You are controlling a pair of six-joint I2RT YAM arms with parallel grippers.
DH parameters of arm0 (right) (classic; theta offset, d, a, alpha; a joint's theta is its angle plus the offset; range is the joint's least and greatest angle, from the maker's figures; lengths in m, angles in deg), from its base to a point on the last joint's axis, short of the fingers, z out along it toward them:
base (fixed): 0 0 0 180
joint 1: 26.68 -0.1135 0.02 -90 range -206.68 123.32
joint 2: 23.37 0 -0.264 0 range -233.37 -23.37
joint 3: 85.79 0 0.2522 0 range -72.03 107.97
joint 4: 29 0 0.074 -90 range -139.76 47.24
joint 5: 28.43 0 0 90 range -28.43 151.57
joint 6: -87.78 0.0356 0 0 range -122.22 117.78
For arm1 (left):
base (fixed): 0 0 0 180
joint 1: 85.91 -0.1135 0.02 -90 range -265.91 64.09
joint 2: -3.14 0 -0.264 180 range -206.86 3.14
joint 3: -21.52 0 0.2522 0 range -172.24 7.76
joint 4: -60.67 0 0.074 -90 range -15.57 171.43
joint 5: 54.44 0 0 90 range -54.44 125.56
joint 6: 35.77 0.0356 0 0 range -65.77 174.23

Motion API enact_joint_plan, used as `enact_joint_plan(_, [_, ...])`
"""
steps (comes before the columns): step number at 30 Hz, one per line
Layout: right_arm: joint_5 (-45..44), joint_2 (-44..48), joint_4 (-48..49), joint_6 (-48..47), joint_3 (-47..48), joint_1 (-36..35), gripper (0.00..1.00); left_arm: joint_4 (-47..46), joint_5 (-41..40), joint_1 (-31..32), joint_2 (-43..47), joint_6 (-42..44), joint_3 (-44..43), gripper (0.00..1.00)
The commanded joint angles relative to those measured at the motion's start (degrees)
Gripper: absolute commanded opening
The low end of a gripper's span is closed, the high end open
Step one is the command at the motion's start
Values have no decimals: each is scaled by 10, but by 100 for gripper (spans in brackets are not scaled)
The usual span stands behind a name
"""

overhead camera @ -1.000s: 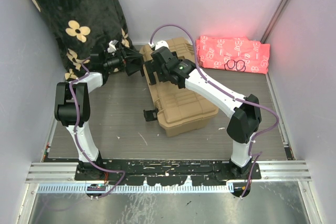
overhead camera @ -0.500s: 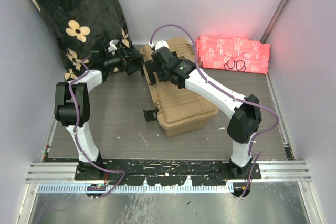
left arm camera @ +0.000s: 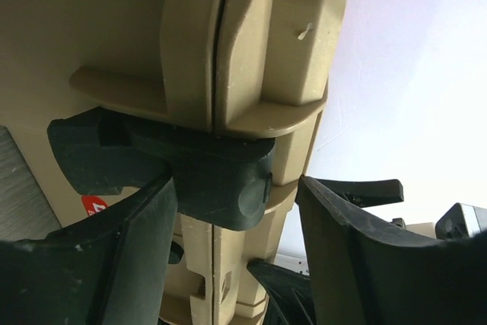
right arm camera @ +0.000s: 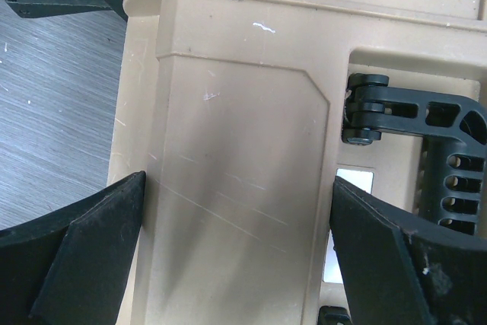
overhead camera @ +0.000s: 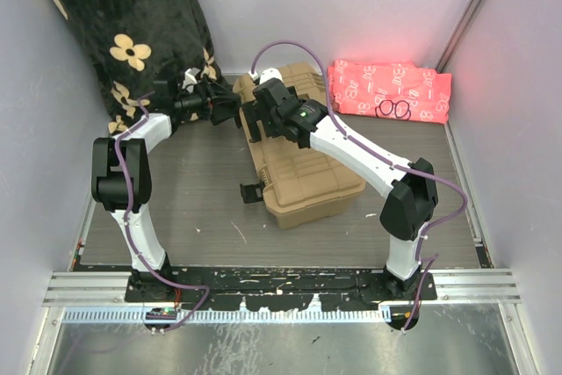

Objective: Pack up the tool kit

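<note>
The tan toolbox [overhead camera: 303, 173] lies shut on the table, lid up. My left gripper [overhead camera: 230, 107] is at its far left side. In the left wrist view the gripper [left arm camera: 234, 188] is open, its jaws either side of a black latch [left arm camera: 221, 176] on the box's seam [left arm camera: 251, 36]. My right gripper [overhead camera: 253, 113] hovers over the lid's far left part. In the right wrist view it [right arm camera: 237, 188] is open wide, straddling a lid panel [right arm camera: 236, 127], with the black handle [right arm camera: 445, 150] to the right. No pliers or screwdrivers show.
A black floral blanket [overhead camera: 132, 24] hangs at the back left, close behind my left arm. A pink patterned cloth [overhead camera: 389, 90] lies at the back right. Another black latch [overhead camera: 252, 191] sticks out at the box's near left side. Walls close in on three sides.
My left wrist has shifted slightly at the box's far left side. The right arm and the toolbox have not visibly moved.
</note>
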Motion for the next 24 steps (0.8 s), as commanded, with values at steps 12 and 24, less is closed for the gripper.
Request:
enact_joint_plan(12, [230, -117, -215, 22, -90, -29, 89, -103, 105, 40, 38, -48, -57, 0])
enact_joint_plan(24, [231, -125, -221, 19, -82, -29, 89, -191, 124, 14, 53, -60, -1, 0])
